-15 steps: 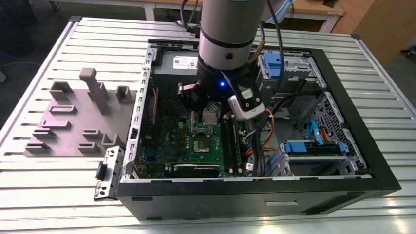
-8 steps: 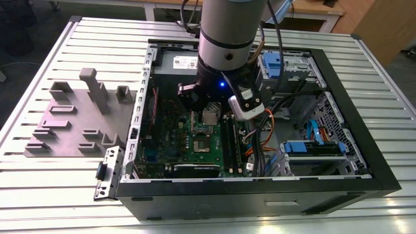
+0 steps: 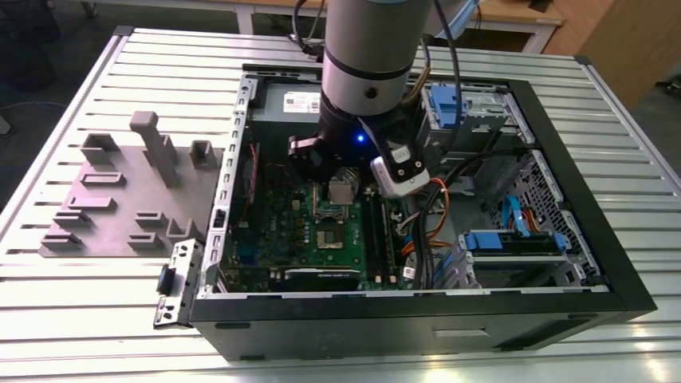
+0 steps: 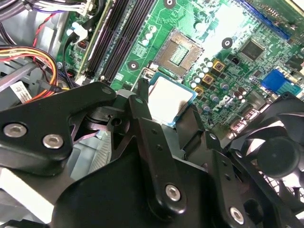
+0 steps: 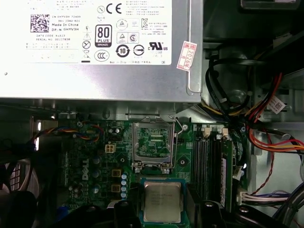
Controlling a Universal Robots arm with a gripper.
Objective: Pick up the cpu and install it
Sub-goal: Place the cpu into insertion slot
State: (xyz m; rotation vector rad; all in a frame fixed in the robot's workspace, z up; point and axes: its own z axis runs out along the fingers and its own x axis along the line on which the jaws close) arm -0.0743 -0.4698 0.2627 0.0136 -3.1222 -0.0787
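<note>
The cpu [image 5: 162, 200], a small square chip with a silver-grey top, sits between my gripper's [image 5: 162, 214] two black fingers [image 5: 124, 214], which are shut on its sides. In the second wrist view the cpu [image 4: 167, 94] hangs in the gripper [image 4: 166, 111] above the green motherboard, a short way from the open socket [image 4: 177, 52]. The socket [image 5: 153, 144] lies bare just beyond the chip, its metal frame [image 5: 152, 119] swung up. In the exterior view the gripper [image 3: 324, 167] hovers inside the open computer case [image 3: 596, 263], over the socket [image 3: 332, 237].
A silver power supply [image 5: 95, 47] stands behind the socket. Black memory sticks [image 5: 209, 161] and bundles of coloured cables [image 5: 266, 137] lie beside it. A black fan [image 4: 280, 156] is close to the gripper. A grey fixture plate [image 3: 117, 199] rests on the table at the exterior view's left.
</note>
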